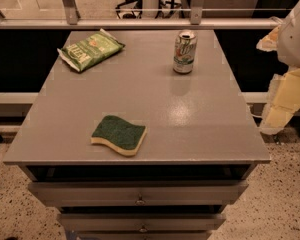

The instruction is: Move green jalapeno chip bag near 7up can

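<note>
The green jalapeno chip bag point(91, 49) lies flat at the far left of the grey table point(190, 114). It is light green with white lettering. The 7up can point(184, 52) stands upright at the far right-centre of the table, well apart from the bag. My gripper point(276, 115) hangs at the right edge of the view, beyond the table's right side and level with its middle. It is off the table and touches nothing. The white arm rises above it towards the top right corner.
A dark-green-and-yellow wavy sponge point(119, 134) lies near the table's front edge, left of centre. Drawers point(140, 194) sit under the tabletop. A railing point(140, 21) runs behind the table. Speckled floor surrounds it.
</note>
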`<state>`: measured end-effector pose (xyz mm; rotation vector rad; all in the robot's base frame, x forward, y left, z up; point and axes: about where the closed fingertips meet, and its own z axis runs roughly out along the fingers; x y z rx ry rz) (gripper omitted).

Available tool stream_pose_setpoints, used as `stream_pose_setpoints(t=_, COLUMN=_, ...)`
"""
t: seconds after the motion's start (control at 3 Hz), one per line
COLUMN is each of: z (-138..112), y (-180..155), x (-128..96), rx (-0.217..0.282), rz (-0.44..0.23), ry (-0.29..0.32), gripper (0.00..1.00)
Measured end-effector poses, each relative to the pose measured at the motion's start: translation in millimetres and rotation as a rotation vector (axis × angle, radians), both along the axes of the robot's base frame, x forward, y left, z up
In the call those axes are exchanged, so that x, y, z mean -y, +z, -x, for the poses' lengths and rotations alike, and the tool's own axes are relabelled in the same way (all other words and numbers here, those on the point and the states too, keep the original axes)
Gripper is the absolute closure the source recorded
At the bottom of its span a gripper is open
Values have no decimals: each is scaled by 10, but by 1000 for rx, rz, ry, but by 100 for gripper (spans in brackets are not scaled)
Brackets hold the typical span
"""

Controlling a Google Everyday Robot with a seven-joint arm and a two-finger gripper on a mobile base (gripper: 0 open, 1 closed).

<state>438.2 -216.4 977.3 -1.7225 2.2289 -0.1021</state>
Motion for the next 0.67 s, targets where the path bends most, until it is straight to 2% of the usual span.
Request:
stream_pose_setpoints(t=0.33, z=0, y=0, x=0, rx=0, rz=0, ry=0, gripper=0)
stream_pose_setpoints(t=0.67, z=-271, y=-24, x=-229, rx=12, rz=-34, ry=62, gripper=0)
